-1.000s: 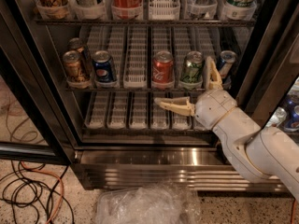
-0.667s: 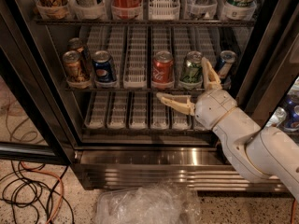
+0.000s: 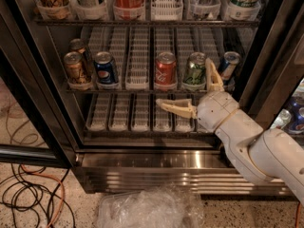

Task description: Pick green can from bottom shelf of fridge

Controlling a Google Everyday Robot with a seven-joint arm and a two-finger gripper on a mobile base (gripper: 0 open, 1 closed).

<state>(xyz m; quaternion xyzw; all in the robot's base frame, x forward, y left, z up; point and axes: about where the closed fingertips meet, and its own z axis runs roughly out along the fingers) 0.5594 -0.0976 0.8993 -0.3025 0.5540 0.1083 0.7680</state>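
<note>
The fridge [image 3: 156,167] stands open. The green can [image 3: 195,70] stands upright at the front of a lane on the rack just above the lowest one. The bottom shelf [image 3: 128,122] is the lowest rack, and its white ribbed lanes hold no cans. My gripper [image 3: 184,82] is open wide, just in front of and below the green can. One finger [image 3: 173,107] points left over the lowest rack. The other finger [image 3: 212,75] points up beside the can's right side. Neither finger touches the can.
A red cola can [image 3: 166,68] stands left of the green can and a blue-white-red can [image 3: 229,64] stands to its right. A blue can [image 3: 105,69] and brown cans [image 3: 76,68] stand further left. A plastic bag [image 3: 147,208] and cables [image 3: 28,194] lie on the floor.
My gripper has shifted only slightly near the green can, and its fingers stay spread. The cans have not moved.
</note>
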